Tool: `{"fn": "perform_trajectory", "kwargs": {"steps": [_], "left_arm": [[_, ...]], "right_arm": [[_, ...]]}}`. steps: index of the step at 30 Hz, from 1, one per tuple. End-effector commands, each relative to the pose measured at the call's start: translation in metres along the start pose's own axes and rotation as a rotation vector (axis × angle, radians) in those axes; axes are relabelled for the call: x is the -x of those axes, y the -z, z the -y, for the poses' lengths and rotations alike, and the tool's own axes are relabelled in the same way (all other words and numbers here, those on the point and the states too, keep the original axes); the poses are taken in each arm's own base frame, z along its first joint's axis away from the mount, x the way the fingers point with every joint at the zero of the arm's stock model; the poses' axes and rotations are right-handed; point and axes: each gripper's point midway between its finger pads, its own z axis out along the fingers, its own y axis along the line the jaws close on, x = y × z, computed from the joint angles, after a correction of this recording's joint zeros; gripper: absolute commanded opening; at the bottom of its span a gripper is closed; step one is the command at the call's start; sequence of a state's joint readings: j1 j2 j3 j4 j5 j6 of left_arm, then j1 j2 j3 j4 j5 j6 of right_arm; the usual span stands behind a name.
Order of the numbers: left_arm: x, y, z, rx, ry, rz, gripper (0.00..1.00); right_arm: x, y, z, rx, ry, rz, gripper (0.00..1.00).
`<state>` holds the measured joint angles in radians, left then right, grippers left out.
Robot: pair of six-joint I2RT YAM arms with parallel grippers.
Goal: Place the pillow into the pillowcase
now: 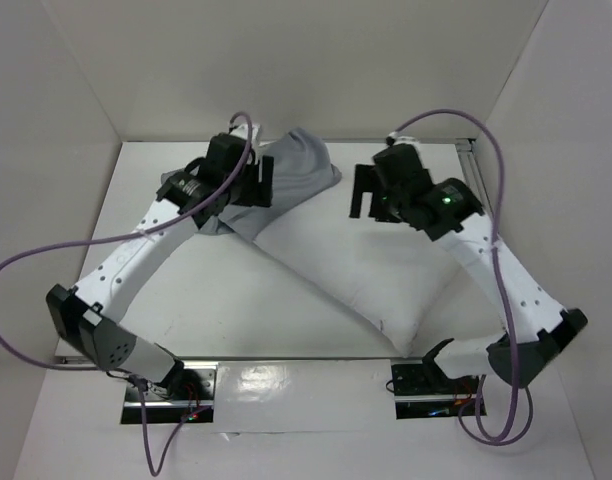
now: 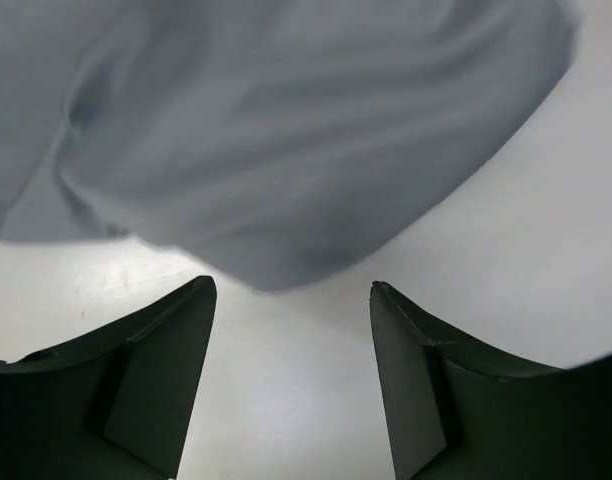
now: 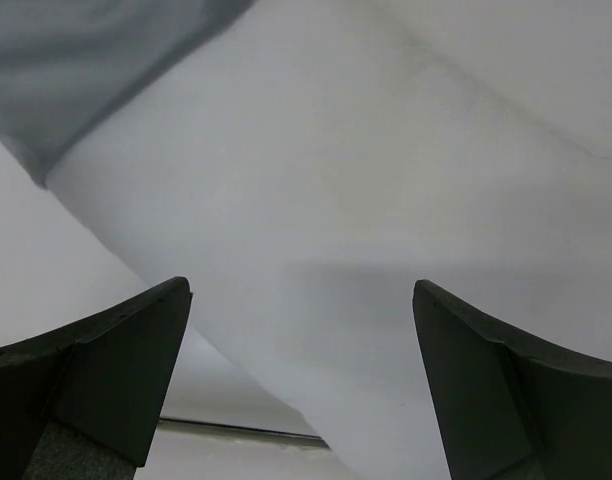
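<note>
The white pillow [image 1: 366,275] lies slantwise across the table, from the far middle toward the near right. Its far left end sits inside the grey pillowcase [image 1: 301,180], which is bunched and wrinkled there. My left gripper [image 1: 262,182] hovers at the pillowcase's left side, open and holding nothing. In the left wrist view the grey pillowcase [image 2: 286,140] lies just beyond the left gripper [image 2: 292,284], bare table between the fingers. My right gripper [image 1: 364,192] stands open above the pillow's far edge. The right wrist view has the right gripper [image 3: 302,285] open over the pillow [image 3: 386,200], pillowcase [image 3: 86,70] at the upper left.
White walls close in the table [image 1: 186,300] at the back and both sides. A metal rail [image 1: 472,160] runs along the far right corner. Purple cables [image 1: 26,270] loop off both arms. The table's edge [image 3: 236,430] shows below the pillow in the right wrist view.
</note>
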<state>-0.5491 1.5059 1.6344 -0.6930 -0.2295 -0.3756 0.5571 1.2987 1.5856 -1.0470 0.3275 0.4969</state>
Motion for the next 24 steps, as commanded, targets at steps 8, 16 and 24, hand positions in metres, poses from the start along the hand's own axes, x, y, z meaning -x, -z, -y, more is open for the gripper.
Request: {"fn": "perform_trajectory", "kwargs": {"steps": [8,16,24], "left_arm": [[-0.119,-0.020,-0.019,-0.096,0.056,0.030,0.84],[-0.136,-0.065,-0.046,0.064,0.126,-0.033,0.81],[-0.136,-0.091,-0.056,0.083,0.210,-0.005,0.69]], "right_arm": [[-0.063,-0.048,-0.089,0.052,0.236,-0.134,1.00],[-0.087,-0.071,-0.071,0.006,0.254,-0.215,1.00],[-0.084,-0.073,-0.051,-0.013,0.220,-0.221,1.00]]}}
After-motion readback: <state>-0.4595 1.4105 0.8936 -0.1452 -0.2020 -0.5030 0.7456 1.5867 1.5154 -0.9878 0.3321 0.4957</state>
